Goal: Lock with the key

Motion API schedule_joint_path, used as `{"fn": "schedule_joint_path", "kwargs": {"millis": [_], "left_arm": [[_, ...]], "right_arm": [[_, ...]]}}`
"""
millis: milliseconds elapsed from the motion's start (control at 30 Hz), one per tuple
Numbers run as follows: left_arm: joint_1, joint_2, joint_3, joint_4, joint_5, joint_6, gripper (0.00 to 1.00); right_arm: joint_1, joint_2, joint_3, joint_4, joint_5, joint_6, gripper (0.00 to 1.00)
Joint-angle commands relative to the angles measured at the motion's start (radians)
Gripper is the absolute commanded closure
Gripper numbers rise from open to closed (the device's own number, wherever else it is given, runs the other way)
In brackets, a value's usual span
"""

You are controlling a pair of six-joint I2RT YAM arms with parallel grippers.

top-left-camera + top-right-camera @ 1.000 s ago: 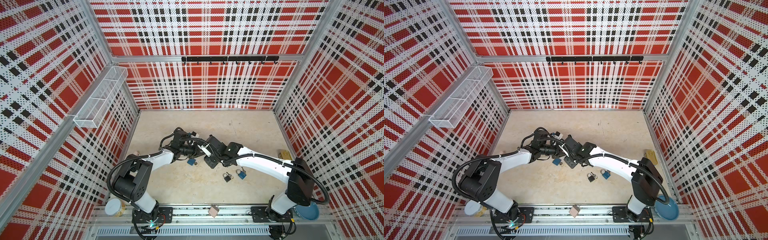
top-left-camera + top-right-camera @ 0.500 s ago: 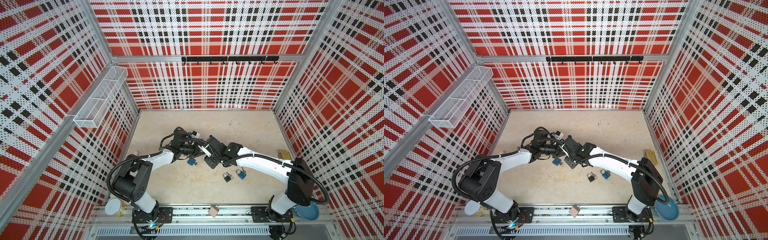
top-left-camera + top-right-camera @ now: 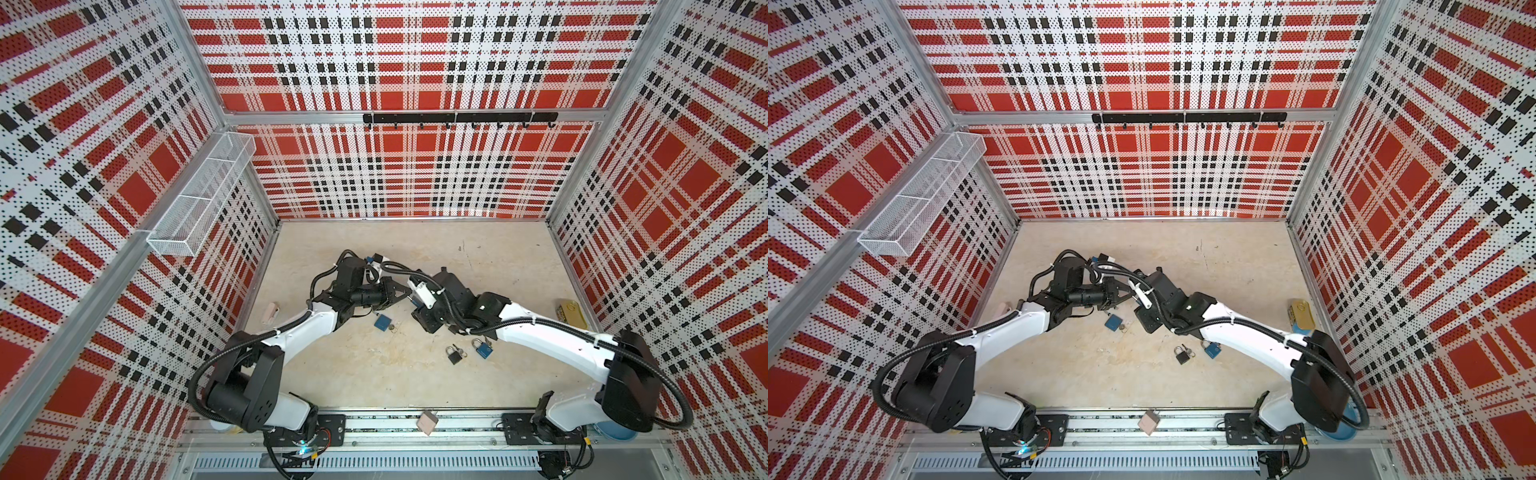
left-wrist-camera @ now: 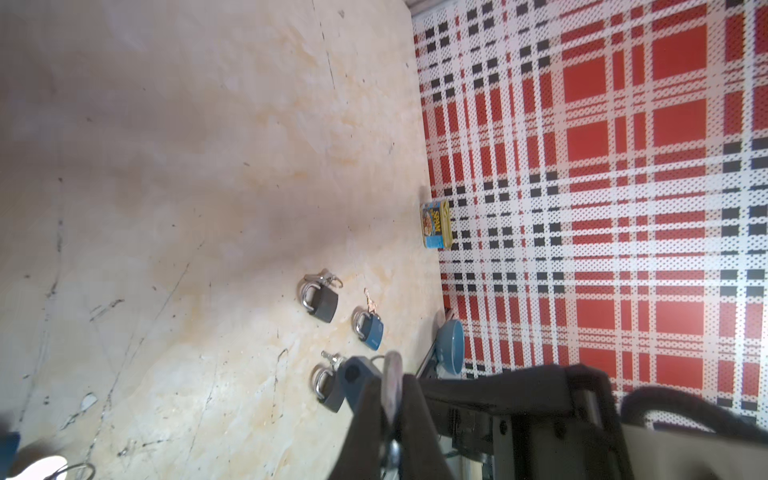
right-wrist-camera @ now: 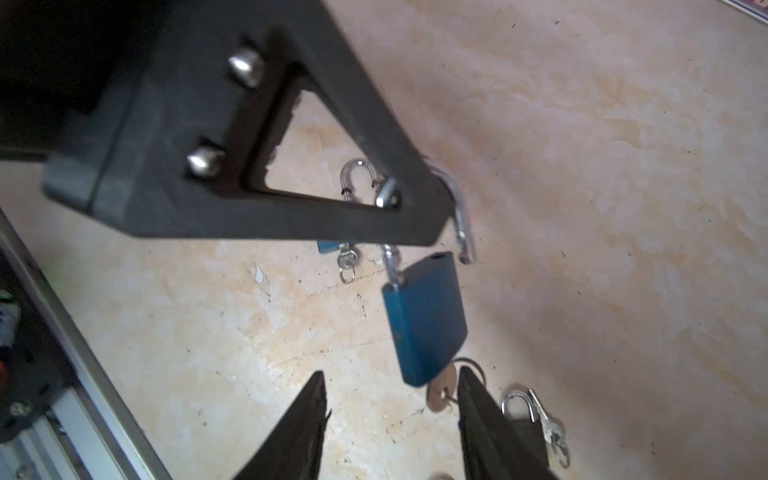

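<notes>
Over the middle of the table [image 3: 374, 374], the left gripper [image 4: 392, 397] is clamped on the open shackle [image 5: 459, 208] of a hanging blue padlock [image 5: 424, 316]. Just right of it, the right gripper [image 5: 395, 428] has its jaws apart, either side of the key [image 5: 442, 390] at the padlock's lower end.

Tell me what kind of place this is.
Most likely a robot test booth, not a home: two robot arms bolted to a metal rail, plaid wall panels closing in the tabletop, and padlocks laid out as practice props.
</notes>
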Motion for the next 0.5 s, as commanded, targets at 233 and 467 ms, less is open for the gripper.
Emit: {"fn": "schedule_joint_path", "kwargs": {"millis": [233, 467], "left_arm": [[-0.029, -0.13, 0.004, 0.047, -0.17, -0.178, 1.0], [-0.07, -0.149, 0.013, 0.066, -0.217, -0.257, 1.0]], "right_arm": [[-0.188, -0.209, -0.23, 0.44, -0.329, 0.081, 0.5], [-0.192, -0.153, -0.246, 0.588, -0.437, 0.057, 0.56]]}}
